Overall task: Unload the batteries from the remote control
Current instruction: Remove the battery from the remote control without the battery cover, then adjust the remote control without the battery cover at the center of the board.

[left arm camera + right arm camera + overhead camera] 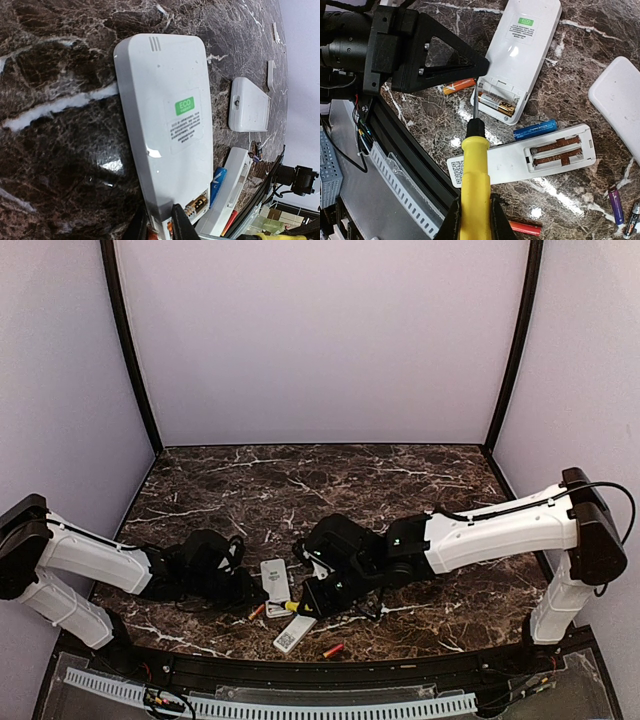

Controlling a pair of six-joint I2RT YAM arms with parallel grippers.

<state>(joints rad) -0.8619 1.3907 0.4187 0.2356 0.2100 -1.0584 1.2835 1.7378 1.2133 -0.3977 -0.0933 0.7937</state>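
A white remote with a green ECO sticker (pixel 170 130) lies back up, its battery bay open. One gold battery (pixel 497 103) sits in the bay. My left gripper (pixel 157 222) is shut on the remote's bay-end edge. My right gripper (pixel 474 220) is shut on a yellow-handled screwdriver (pixel 475 180), whose tip is at the bay's edge. Loose batteries lie on the table: an orange one (pixel 459 86), a blue one (pixel 535 129) and a red one (pixel 525 228). A second remote (pixel 520 157) lies beside them with an empty bay. In the top view both grippers (pixel 235 585) (pixel 320 595) meet at the near edge.
A third white remote (pixel 620 107) lies to the right. A purple battery (pixel 616 205) and a dark one (pixel 632 220) lie near it. The table's black front rail (pixel 405 150) and a slotted white strip (pixel 300 705) run in front of the remotes.
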